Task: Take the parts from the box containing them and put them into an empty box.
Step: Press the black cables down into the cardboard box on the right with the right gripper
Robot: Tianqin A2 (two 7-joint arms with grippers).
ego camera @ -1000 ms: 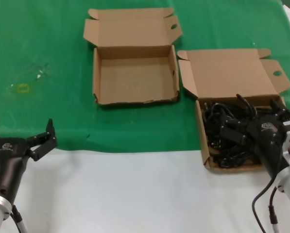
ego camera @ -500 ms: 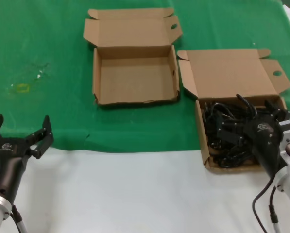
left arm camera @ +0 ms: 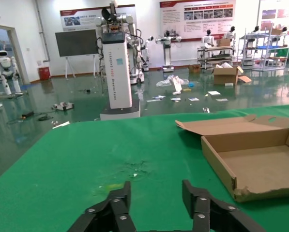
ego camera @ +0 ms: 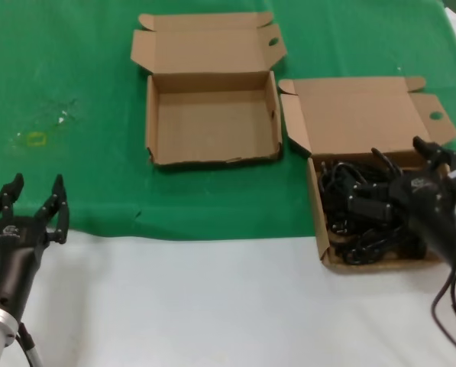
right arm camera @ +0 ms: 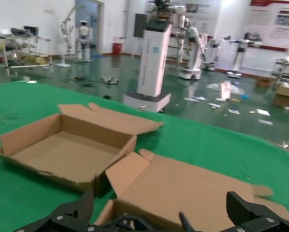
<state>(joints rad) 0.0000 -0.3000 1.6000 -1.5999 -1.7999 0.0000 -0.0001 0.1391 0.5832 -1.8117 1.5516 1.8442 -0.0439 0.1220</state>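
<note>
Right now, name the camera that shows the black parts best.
The head view: the black parts lie piled in the square box. The right wrist view catches only a few strands at the frame edge; the left wrist view shows none.

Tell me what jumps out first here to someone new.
Two open cardboard boxes on the green cloth: the empty box at centre, and to its right the squarer box, packed with tangled black parts. The right gripper sits open over those parts; the left gripper is closing, about half shut, at the near left.
</note>
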